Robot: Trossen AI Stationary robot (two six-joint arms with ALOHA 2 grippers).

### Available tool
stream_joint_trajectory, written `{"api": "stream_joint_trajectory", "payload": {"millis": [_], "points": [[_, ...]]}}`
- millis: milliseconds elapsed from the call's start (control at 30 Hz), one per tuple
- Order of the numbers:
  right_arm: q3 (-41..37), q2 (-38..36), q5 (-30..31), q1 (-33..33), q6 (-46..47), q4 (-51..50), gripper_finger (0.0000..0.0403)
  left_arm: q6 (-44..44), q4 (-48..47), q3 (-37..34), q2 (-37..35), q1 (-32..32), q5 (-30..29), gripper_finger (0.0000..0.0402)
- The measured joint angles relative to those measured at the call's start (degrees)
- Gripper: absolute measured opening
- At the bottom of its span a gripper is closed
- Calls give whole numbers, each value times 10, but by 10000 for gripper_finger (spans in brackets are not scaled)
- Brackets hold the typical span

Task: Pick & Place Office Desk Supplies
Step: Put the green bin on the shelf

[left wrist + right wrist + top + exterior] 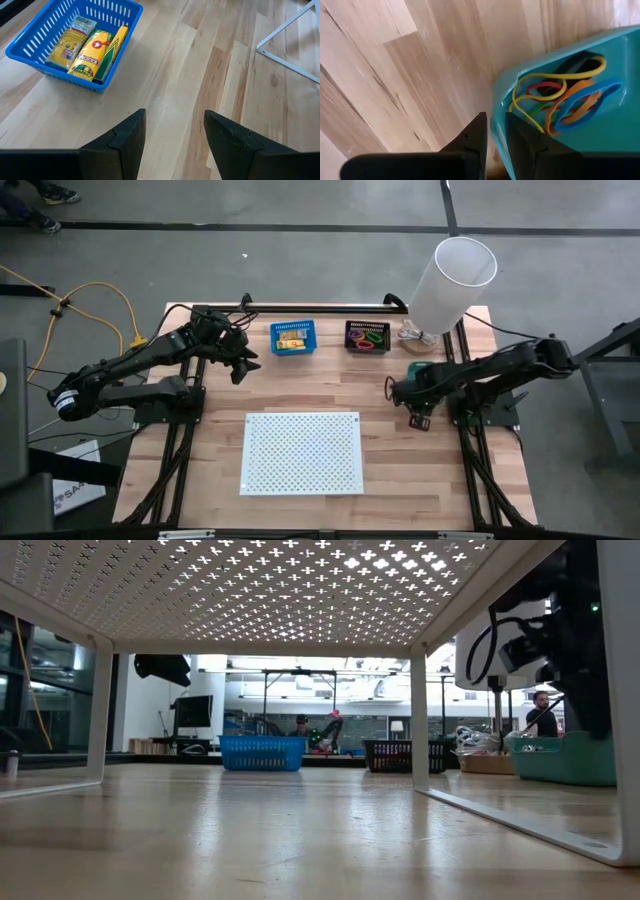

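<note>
Blue bin [30, 47] — crayon packets [92, 52]; teal bin [600, 135] — rubber bands [570, 100]

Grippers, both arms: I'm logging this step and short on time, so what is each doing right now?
Left gripper: open, empty, over bare table beside the blue bin.
Right gripper: nearly shut, fingers astride the teal bin wall.

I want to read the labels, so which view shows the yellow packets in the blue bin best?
The left wrist view: the yellow packets lie close and unobstructed in the blue bin, print visible. The high view shows them only as small yellow specks. The low view shows just the bin's side; the right wrist view misses them.
</note>
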Motion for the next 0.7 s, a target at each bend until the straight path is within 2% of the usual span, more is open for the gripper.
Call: {"api": "stream_joint_trajectory", "payload": {"millis": [233, 700], "points": [[0, 37, -12, 0, -16, 0, 57, 0, 0, 0, 0, 0, 0, 195], [0, 56, -10, 0, -29, 22, 54, 0, 0, 0, 0, 0, 0, 195]]}}
